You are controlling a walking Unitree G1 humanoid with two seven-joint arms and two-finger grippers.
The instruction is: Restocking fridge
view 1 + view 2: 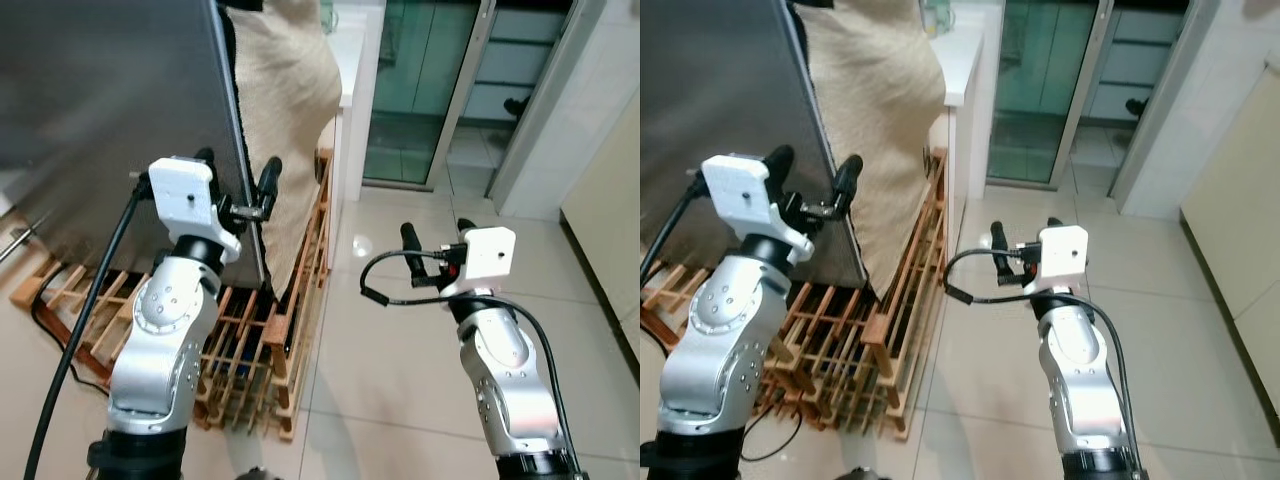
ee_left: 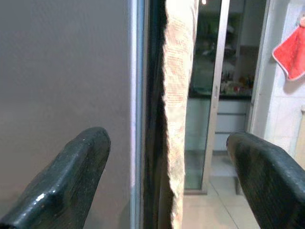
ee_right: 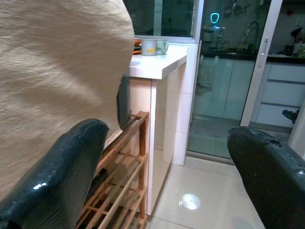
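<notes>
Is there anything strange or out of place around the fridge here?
Yes. A beige cloth hangs over the fridge's side, right beside the door edge that the open left hand straddles. The fridge stands on a wooden rack. No spill shows.

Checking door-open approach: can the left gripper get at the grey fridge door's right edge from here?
Probably yes. The left gripper is open and straddles the grey fridge door's edge, one finger before the door face. The beige woven cloth hanging beside that edge may snag the other finger.

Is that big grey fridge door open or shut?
Shut, apparently: the fridge door shows no gap or interior, and the left gripper straddles its edge, fingers open.
</notes>
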